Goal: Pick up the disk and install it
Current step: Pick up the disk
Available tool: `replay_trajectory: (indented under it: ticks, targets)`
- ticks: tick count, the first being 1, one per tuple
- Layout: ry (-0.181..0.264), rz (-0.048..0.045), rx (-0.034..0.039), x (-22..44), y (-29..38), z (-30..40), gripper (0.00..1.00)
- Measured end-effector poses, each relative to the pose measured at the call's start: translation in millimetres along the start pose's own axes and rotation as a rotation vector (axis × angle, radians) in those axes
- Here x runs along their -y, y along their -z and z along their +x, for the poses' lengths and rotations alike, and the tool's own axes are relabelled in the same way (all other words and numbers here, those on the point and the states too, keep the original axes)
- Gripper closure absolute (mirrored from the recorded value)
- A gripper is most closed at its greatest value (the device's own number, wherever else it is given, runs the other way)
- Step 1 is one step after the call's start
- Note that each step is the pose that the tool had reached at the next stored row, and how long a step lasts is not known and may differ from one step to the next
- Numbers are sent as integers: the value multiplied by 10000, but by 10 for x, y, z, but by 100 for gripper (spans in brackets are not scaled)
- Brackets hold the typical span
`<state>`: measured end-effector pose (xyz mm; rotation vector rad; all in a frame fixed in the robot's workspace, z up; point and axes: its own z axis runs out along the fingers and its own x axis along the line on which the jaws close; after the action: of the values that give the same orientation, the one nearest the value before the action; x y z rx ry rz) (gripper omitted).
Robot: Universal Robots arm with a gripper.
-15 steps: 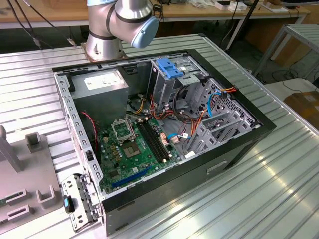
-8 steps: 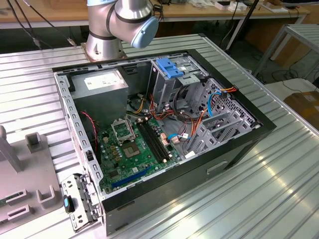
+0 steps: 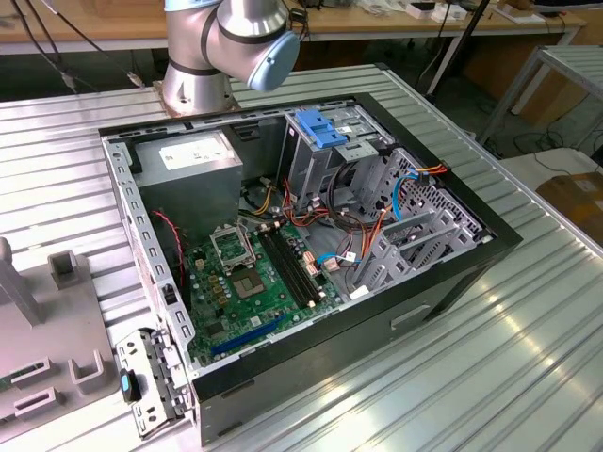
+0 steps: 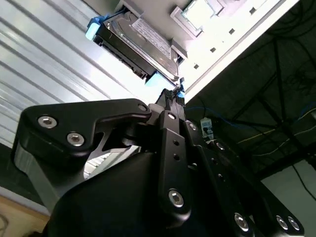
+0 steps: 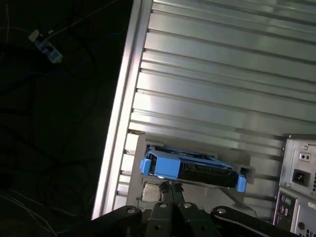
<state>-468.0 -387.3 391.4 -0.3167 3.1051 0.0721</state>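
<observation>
Tool (image 4: 173,95) tips look pressed together and empty, just beside the disk (image 4: 136,42) near the worktop (image 5: 222,74) edge; unopened, I reckon they'd shove it, not grip it.

We see a black and silver disk (image 5: 193,171) with blue edges, a black gripper (image 4: 174,94), a silver stripy table (image 5: 222,74), and a green board (image 3: 247,284).
</observation>
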Motion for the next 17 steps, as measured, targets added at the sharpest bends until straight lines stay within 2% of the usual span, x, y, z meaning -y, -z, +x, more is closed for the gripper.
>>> replay_trajectory:
  ticks: [5, 9, 14, 15, 17]
  targets:
    - [1040, -18, -47, 0, -1, 0, 89]
    - [2908, -48, -133, 0, -4, 0, 89]
    - [3911, -45, -185, 1, -5, 0, 89]
    - [4346, -45, -208, 1, -5, 0, 89]
    - [4791, -53, -226, 0, -6, 0, 89]
